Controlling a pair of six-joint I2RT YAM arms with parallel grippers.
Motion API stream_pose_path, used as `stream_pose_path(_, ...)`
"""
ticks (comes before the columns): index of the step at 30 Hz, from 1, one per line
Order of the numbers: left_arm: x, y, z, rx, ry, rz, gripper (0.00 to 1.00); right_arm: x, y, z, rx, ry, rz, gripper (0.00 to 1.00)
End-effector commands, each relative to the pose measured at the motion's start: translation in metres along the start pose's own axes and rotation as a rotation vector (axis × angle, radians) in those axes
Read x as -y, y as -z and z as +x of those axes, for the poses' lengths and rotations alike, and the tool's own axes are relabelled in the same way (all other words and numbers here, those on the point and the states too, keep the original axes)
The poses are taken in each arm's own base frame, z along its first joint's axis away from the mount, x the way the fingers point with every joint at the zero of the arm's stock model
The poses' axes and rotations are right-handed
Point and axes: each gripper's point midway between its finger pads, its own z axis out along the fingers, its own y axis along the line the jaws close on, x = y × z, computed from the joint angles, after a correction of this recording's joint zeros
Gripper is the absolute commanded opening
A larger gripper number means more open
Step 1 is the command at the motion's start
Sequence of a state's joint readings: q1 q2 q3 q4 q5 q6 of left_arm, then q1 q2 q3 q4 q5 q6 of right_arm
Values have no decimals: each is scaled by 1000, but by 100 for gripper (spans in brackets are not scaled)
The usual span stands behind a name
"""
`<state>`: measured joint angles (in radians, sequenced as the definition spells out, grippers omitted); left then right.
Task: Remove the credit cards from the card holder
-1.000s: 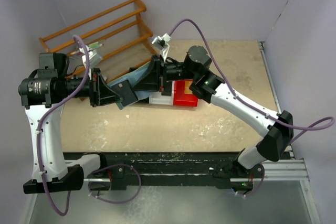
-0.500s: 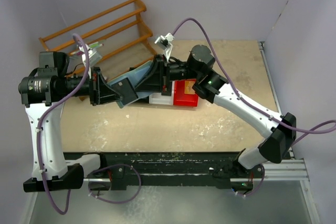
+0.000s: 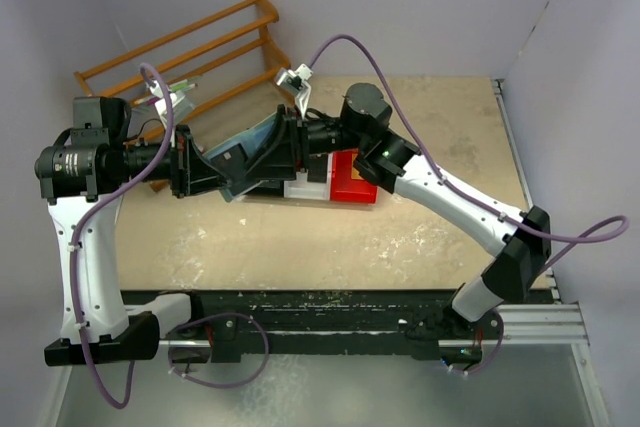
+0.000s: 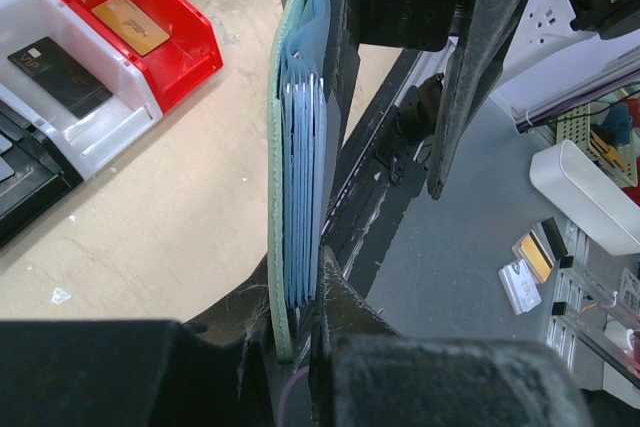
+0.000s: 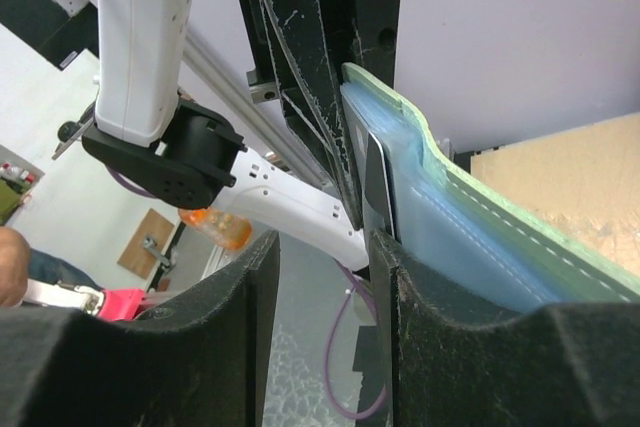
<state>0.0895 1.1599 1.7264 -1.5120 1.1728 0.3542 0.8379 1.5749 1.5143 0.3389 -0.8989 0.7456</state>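
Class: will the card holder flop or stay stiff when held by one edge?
Probably somewhat floppy: the card holder shows a wavy stitched edge. Its stacked pockets likely stiffen it near the left pincer. Thin, so probably light.

Both arms — the left arm [image 3: 85, 247] and the right arm [image 3: 470, 212] — wear glossy white link shells joined by black cylindrical motor housings, with black base blocks, a loose purple cable [image 3: 345, 39] looping along each, and scuffed matte-black fingers [image 5: 130, 347].
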Motion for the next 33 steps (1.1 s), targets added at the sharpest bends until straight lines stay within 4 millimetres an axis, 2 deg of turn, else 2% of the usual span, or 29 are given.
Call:
stream_pose_path(1,28,3,-14,62,-45,108,8,-1,-8,-19,47,58,4,42)
stream_pose_path(5,32,4,-15,66,-52,114,8,-4,-7,-18,26,57,-5,40)
stream_pose_path(11,33,5,-13,62,-58,104,8,10,11,-22,25,92,101,41)
stream_pose_path(19,34,5,-13,63,-61,106,7,23,18,-24,25,100,159,41)
stream_pose_path(33,38,5,-13,68,-58,133,7,28,6,-36,41,79,123,38)
